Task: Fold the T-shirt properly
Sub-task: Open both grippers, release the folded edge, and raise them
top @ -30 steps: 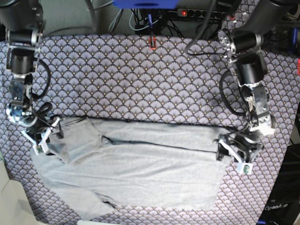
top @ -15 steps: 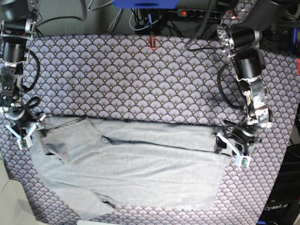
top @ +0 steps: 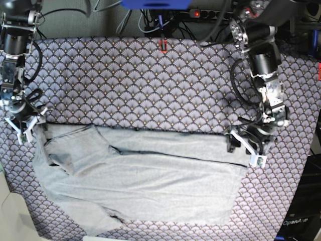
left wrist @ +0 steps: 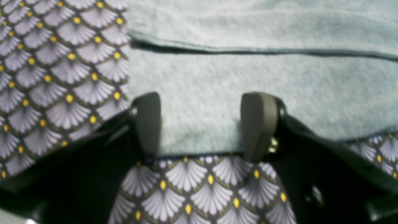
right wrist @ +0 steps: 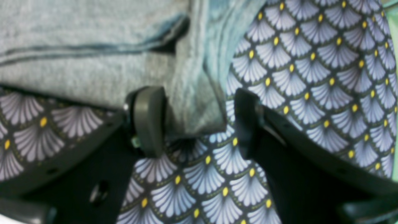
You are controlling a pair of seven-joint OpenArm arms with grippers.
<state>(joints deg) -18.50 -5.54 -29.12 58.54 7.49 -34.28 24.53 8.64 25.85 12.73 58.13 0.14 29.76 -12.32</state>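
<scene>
The T-shirt (top: 140,181) lies flat on the cloth (top: 150,85) with its top part folded down, and I am at both of its upper corners. My left gripper (left wrist: 203,124) has its fingers (left wrist: 259,124) wide apart over the shirt's edge and holds nothing. My right gripper (right wrist: 199,119) also has its fingers (right wrist: 149,119) spread, with a bunched corner of the shirt between them but not pinched.

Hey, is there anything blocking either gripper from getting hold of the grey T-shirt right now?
Nothing visible does. The left gripper stands open over the T-shirt at its edge, and the right gripper stands open over a bunched corner, with only the patterned table cloth around.
</scene>
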